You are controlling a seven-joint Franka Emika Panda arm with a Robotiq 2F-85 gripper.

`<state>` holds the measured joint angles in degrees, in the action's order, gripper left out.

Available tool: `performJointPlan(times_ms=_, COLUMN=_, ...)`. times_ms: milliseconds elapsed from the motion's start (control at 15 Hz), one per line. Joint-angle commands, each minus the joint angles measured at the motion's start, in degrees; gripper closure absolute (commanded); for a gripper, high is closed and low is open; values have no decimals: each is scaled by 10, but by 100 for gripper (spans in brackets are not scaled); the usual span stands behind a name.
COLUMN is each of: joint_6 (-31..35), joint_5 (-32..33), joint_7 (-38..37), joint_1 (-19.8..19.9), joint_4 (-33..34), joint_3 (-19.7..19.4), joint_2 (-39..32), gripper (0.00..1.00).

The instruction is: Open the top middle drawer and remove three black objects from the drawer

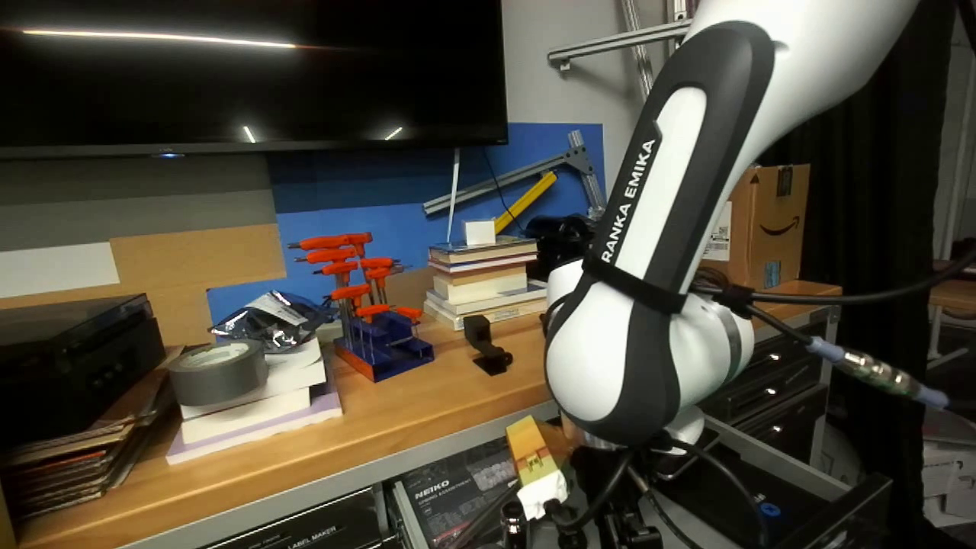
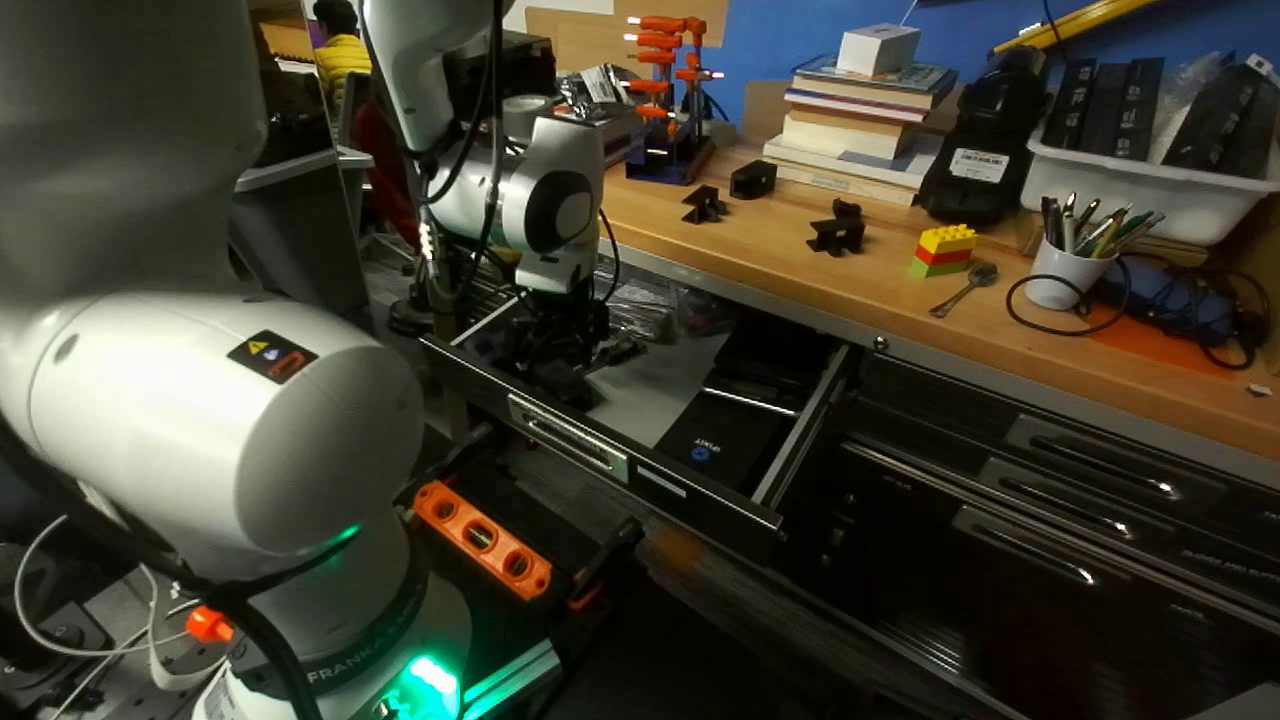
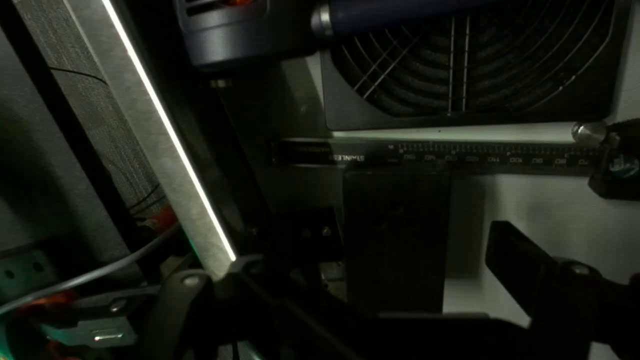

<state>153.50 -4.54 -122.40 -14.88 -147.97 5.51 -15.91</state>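
Both exterior views: you face the workbench [image 1: 457, 393] obliquely from above, open drawer [image 2: 570, 440] shared. Wrist view: you look down into that drawer at close range.

The wrist view is dim, its blacks merging, with hard white glare along the drawer's rim [image 3: 157, 145]. A wall screen [image 1: 252, 84] mirrors a long streak of light, while green glow (nearly white at its core) washes the robot's base [image 2: 432, 612].
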Motion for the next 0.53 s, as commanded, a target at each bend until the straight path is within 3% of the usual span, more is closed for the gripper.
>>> performJointPlan(times_ms=0, joint_6=38, joint_5=11, joint_7=1, joint_1=-7, joint_4=-7, joint_3=-8, joint_2=-10, gripper=0)
performJointPlan(times_ms=467, joint_6=67, joint_5=25, joint_7=8, joint_1=-22, joint_4=-8, joint_3=-23, joint_2=-39, gripper=0)
